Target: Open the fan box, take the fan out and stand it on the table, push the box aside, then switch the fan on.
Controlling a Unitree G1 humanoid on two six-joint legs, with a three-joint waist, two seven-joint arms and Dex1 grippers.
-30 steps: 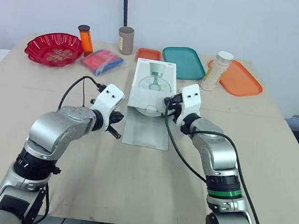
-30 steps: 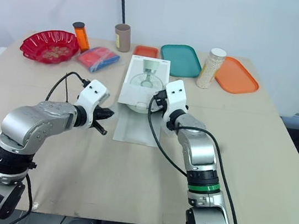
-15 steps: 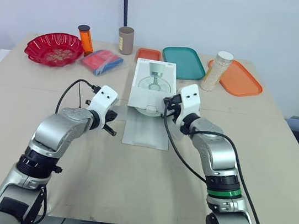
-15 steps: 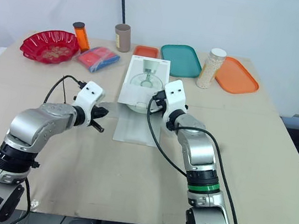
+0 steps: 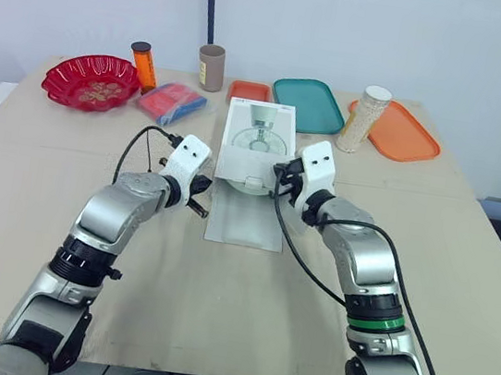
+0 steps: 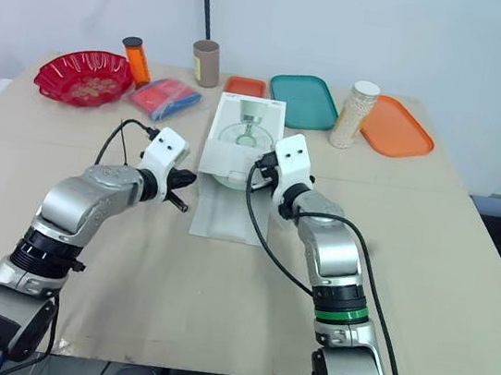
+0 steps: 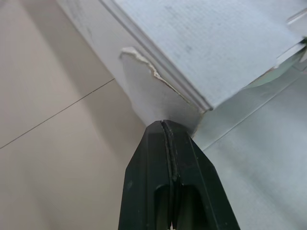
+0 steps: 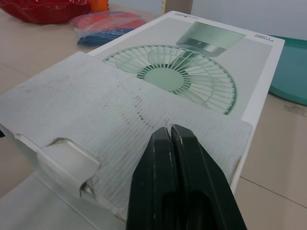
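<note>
Left gripper has reached the box; it and right gripper are pinched shut. Opening step: next, seemingly pry side flap.

The beige counter carries a white cardboard fan box between my left hand and my right hand. Beyond my left hand lie a red scalloped bowl, an orange black-capped bottle, a red-and-blue packet and a brown cardboard tube. Beyond my right hand lie a small orange tray, a teal tray, a clear jar of pale grains and a large orange tray.
</note>
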